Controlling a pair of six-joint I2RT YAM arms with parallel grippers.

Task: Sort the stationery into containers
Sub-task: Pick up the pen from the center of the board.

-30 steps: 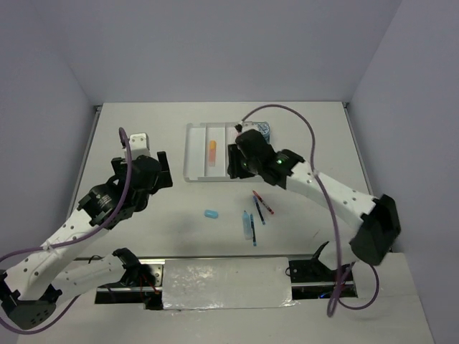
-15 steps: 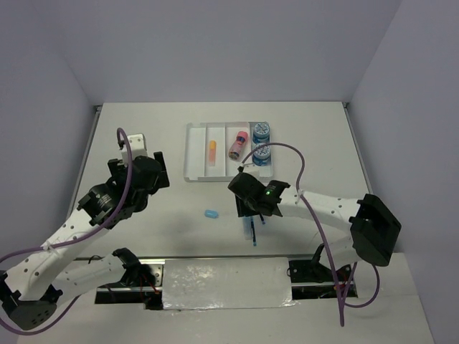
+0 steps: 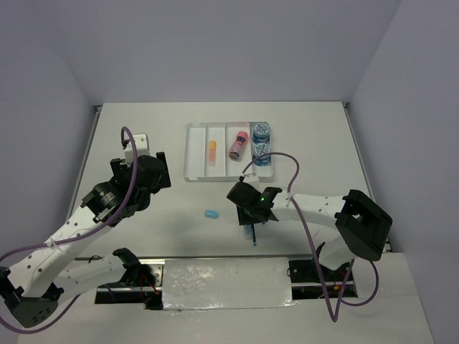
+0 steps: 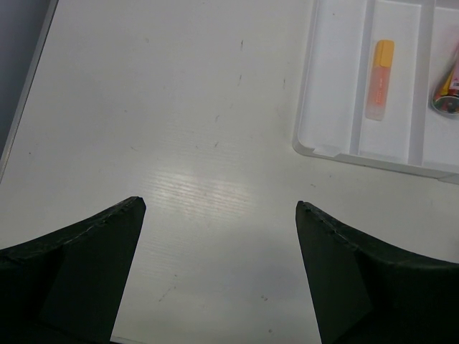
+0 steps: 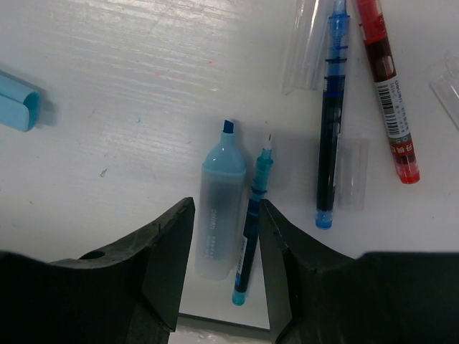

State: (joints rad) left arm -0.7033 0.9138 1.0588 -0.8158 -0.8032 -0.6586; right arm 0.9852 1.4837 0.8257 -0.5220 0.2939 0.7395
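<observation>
white table [image 5: 107, 79], blue highlighter [image 5: 217, 215] and thin pen [image 5: 251, 236] flanked by right claw [image 5: 226, 211]

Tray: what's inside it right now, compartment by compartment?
From the left: nothing visible, then the orange highlighter, the pink cylinder, and two blue rolls in the last. A purple cable crosses the tray's near right corner; otherwise only the floor beneath each item is hidden.

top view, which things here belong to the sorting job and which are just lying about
Job: clear tray; orange highlighter, pink cylinder and two blue rolls in it; light-blue highlighter cap, blue highlighter, two blue pens and red pen on the table.
Lying about: silver sheet at the near edge; purple cables.
</observation>
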